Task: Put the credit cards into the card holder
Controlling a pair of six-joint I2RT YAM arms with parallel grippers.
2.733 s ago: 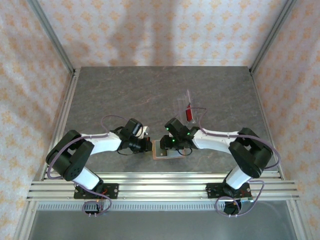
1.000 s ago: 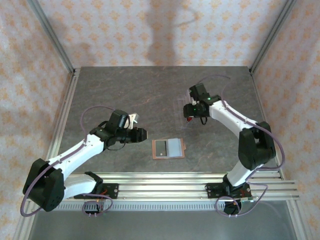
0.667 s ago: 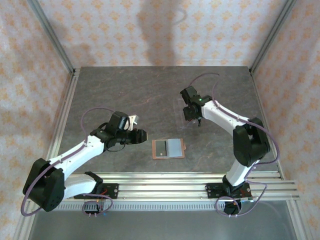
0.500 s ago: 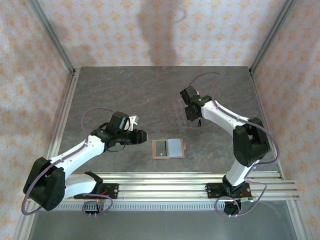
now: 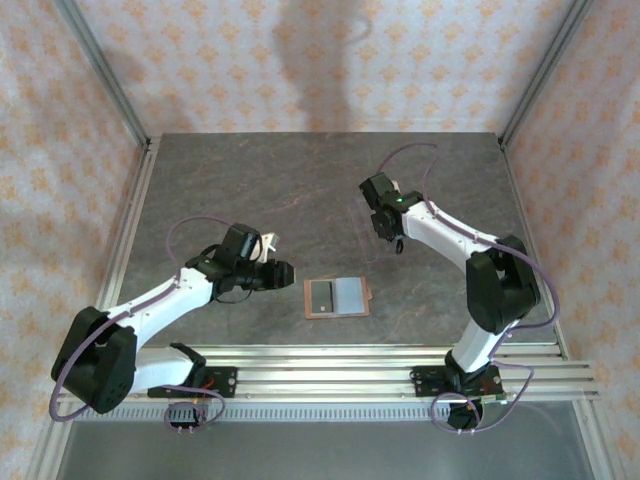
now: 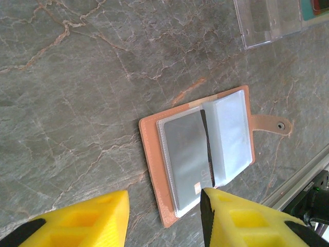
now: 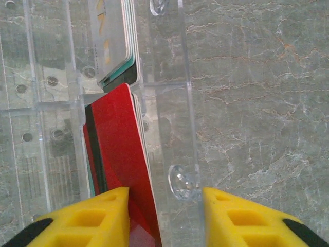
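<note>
My right gripper (image 7: 163, 193) straddles the thin, stiff, slick red card (image 7: 115, 139) standing in the clear stand (image 7: 169, 103), jaws apart; I'd pinch its top edge, while my left gripper (image 6: 164, 198) gapes empty beside the card holder (image 6: 149, 154)

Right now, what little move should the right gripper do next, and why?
Probably close the right gripper on the red card: the card stands in the clear plastic stand, between the open jaws, with a gap beside it, so it is not yet pinched.
</note>
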